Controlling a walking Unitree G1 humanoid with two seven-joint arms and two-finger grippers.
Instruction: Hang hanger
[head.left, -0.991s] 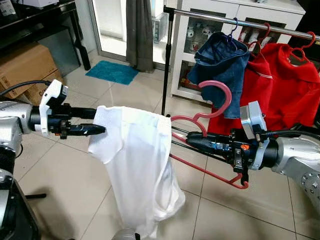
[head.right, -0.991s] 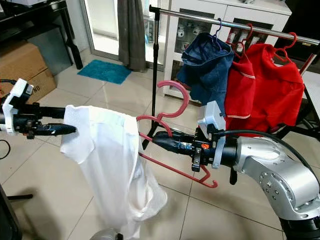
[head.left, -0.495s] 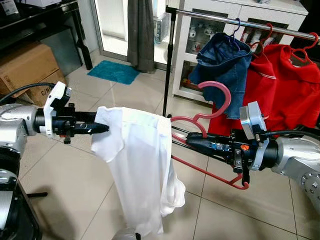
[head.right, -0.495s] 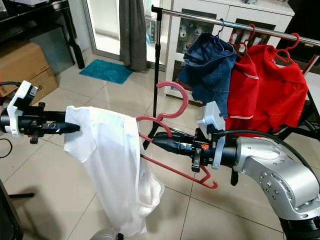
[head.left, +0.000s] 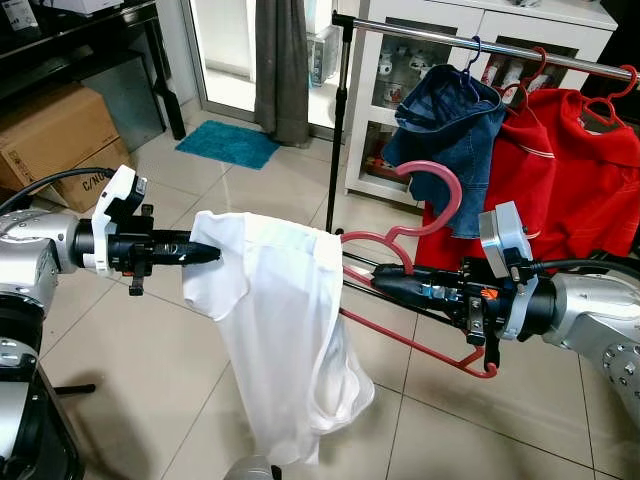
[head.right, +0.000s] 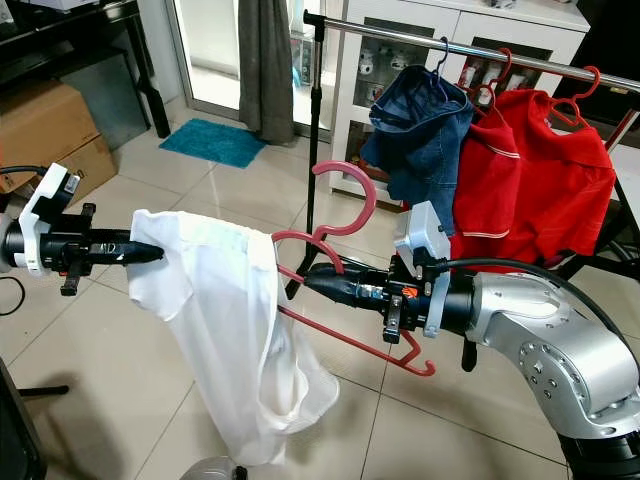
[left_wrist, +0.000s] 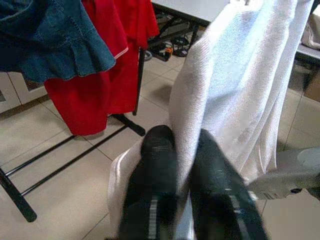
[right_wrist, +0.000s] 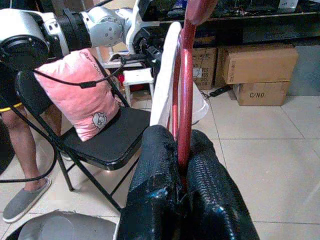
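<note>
Home: clothes rail (head.left: 480, 42), curtain (head.left: 281, 60)

— How are the arms built?
— Silver, rounded shells are seen on both, with screws dotted over the right elbow. A white block is mounted on each wrist.
— And the ends?
— The left gripper (head.left: 205, 252) and right gripper (head.left: 358, 281) are formed of long black fingers; black cables are routed along both forearms.

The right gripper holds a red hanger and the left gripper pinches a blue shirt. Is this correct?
Not quite: the shirt pinched by the left gripper is white, as the left eye view shows. The right gripper does hold the red hanger.
</note>
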